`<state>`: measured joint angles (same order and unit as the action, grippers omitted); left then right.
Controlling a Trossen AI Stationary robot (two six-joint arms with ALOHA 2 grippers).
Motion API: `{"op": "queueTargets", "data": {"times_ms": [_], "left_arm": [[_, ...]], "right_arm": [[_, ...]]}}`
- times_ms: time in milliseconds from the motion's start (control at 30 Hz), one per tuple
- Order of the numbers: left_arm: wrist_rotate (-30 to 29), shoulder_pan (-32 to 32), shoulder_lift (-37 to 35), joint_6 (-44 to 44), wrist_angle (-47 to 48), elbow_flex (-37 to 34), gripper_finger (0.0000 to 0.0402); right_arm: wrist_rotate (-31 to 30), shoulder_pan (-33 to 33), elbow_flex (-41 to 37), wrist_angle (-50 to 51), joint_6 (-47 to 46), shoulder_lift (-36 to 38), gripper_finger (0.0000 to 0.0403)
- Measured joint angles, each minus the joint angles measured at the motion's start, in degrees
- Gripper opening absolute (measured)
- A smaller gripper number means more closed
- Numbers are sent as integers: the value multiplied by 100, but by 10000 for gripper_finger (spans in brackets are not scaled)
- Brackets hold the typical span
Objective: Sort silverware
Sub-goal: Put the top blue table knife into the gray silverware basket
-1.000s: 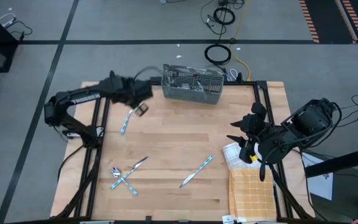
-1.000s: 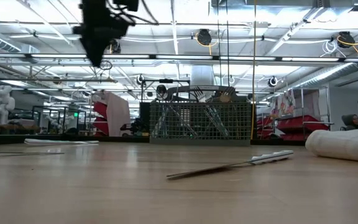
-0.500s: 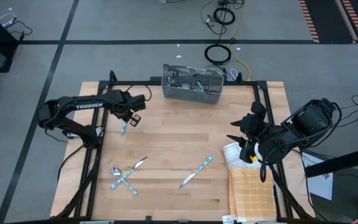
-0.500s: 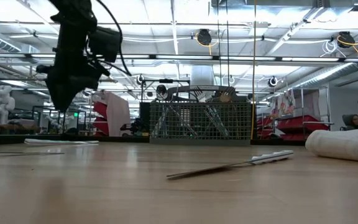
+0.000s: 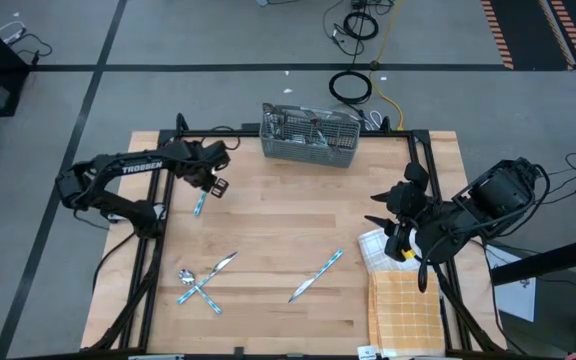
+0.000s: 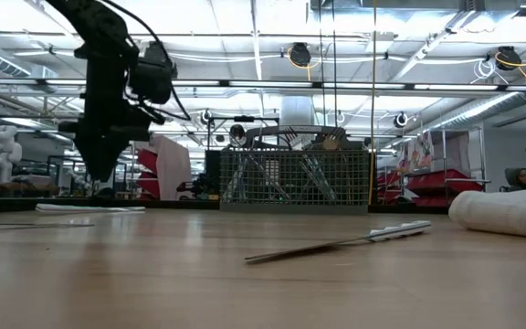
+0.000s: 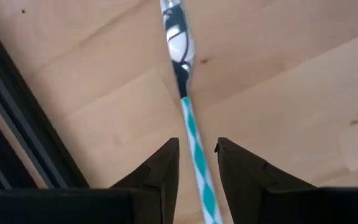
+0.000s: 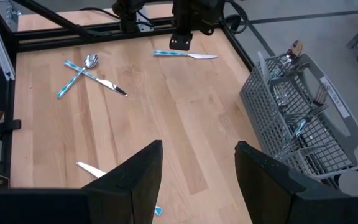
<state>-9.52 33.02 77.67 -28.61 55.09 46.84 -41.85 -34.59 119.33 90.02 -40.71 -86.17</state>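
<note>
the left gripper [image 5: 214, 186] hangs over the left side of the table [image 5: 268, 250], fingers [image 7: 160, 174] spread, with the blue-patterned handle of a piece of silverware [image 7: 188, 118] lying on the wood between them, not pinched. a crossed spoon and knife [image 5: 200, 283] lie near the front left, another knife [image 5: 316, 276] lies alone near the middle front, and more pieces stand in the grey mesh caddy [image 5: 310, 137] at the far edge. the right gripper [image 5: 393, 222] waits at the right side with its fingers spread and nothing between them, beside a folded white cloth [image 5: 374, 250] and a yellow checked towel [image 5: 403, 310].
</note>
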Motion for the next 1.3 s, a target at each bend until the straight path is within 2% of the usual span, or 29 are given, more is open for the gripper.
{"op": "queueTargets", "data": {"times_ms": [133, 500, 1100, 1300], "left_arm": [[232, 124, 0, 200, -389, -198, 116], [92, 148, 11, 233, -717, -294, 116], [-94, 372, 850, 407, -901, -292, 116], [442, 578, 1088, 498, -1625, -434, 116]], "right_arm": [[-9, -2, 2, 0, 2, 0, 187], [-39, -2, 0, 0, 41, 0, 187], [-35, -2, 0, 0, 15, 0, 187], [-34, 0, 0, 0, -4, 0, 187]]}}
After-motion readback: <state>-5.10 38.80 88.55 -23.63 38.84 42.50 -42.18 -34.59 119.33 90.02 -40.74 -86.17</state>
